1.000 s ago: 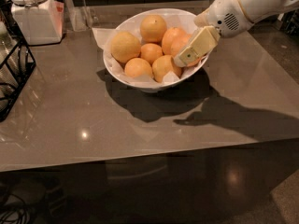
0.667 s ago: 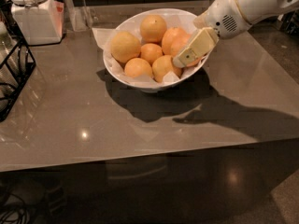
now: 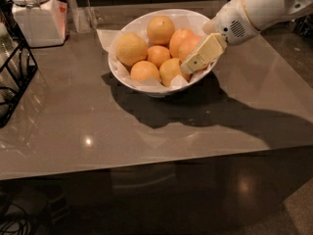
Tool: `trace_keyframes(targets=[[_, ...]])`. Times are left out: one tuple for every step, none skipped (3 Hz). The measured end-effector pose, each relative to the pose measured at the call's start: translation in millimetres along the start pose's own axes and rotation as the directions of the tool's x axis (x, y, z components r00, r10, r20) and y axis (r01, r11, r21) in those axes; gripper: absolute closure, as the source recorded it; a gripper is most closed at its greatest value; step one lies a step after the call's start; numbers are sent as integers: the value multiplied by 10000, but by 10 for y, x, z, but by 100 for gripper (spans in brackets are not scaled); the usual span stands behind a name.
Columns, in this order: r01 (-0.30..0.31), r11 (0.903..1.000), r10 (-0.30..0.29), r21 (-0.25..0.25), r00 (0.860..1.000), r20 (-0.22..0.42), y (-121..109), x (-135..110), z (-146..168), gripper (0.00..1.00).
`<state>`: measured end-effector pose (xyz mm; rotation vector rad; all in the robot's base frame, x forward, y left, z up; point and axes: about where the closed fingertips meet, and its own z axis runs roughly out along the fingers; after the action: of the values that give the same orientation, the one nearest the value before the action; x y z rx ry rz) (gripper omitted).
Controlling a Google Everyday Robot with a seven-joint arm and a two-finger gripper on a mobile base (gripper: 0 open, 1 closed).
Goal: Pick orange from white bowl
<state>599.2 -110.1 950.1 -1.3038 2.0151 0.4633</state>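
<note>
at the far left of the bench (image 3: 146, 131) stands a white lidded jar (image 3: 34, 21), and just below it a black wire rack (image 3: 19, 72) reaches in from the edge. near the middle, toward the back, sits the white bowl (image 3: 122, 80), lined with white paper (image 3: 105, 35) whose corner pokes past the rim on the left. inside it is a pile of round fruit. a paler yellow-orange fruit (image 3: 131, 49) lies at the left of the pile, and smaller oranges (image 3: 159, 55) lie in the centre and front.

the orange (image 3: 182, 42) is at the right side of the pile, inside the bowl. it is big, smooth and more reddish than its neighbours, and its right part is hidden.

the tool (image 3: 193, 65) covers that part. it is cream coloured and slants down to the left over the right rim of the bowl, its tip low beside the front fruit. it is open. the white arm (image 3: 264, 6) comes in from the upper right corner and slopes down toward the bowl.

compared with the moment before, tool and arm are slightly lower, and the fruit is in the same place.
</note>
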Motion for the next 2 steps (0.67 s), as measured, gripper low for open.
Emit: trace_keyframes(targets=[[-186, 9998, 186, 19, 9998, -109, -24, 76, 66, 8], [-327, 9994, 329, 137, 9993, -147, -30, 121, 114, 7]])
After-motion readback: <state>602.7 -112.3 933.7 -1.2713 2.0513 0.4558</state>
